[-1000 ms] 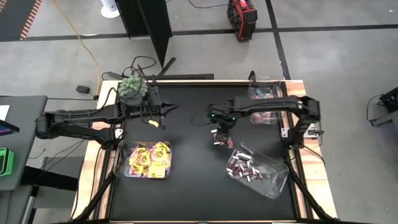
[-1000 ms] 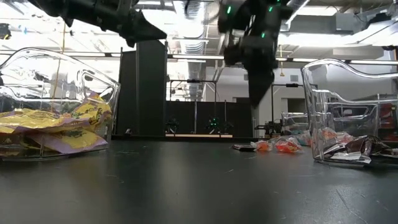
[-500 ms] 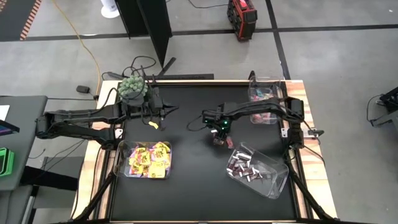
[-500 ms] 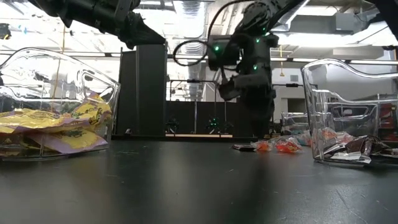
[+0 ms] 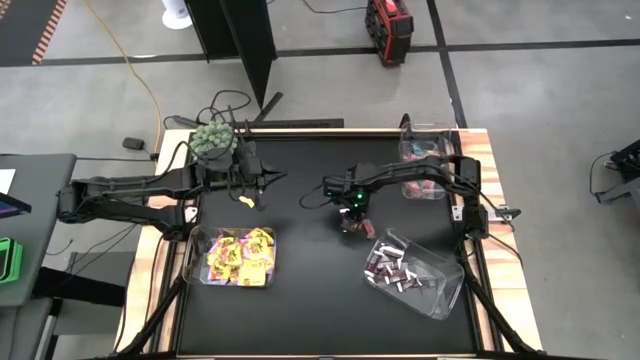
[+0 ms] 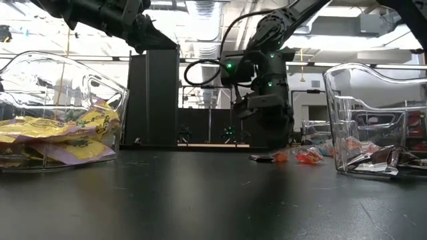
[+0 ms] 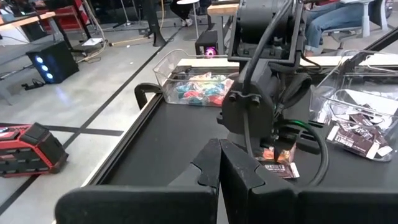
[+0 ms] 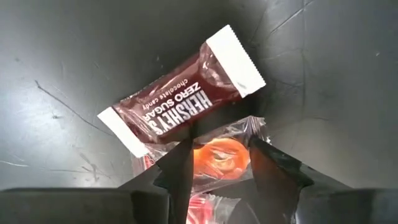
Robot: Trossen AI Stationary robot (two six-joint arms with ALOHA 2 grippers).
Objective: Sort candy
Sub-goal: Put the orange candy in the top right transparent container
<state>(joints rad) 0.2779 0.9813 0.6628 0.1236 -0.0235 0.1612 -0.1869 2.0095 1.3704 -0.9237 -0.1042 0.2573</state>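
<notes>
My right gripper (image 5: pixel 351 217) is down at the table's middle, open. In the right wrist view (image 8: pixel 221 163) its fingers stand on either side of an orange-pink sweet (image 8: pixel 219 155) in a clear wrapper. A brown mini bar (image 8: pixel 180 112) lies flat just beyond it, also seen as the dark bar (image 7: pixel 278 168) in the left wrist view. My left gripper (image 5: pixel 264 179) hovers shut and empty near the green ball plant (image 5: pixel 213 140); its shut fingers (image 7: pixel 219 163) show in its own wrist view. My right gripper comes from above, pointing down, with its fingers (image 8: pixel 179 163) beside the orange-pink sweet's clear wrapper (image 8: pixel 249 127). The sweet lies on the table. Whether the fingers touch the wrapper I cannot tell.
A clear bin of yellow packets (image 5: pixel 235 256) sits near the left front. A clear bin of brown bars (image 5: pixel 415 272) lies at the right front, and a bin of teal-and-pink sweets (image 5: pixel 425 165) at the far right. More loose sweets (image 6: pixel 297 157) lie by the right gripper.
My right gripper has come down from well above the table onto the loose sweets at the middle, its wrist shifting a little toward the table's left. The left arm has kept still.
</notes>
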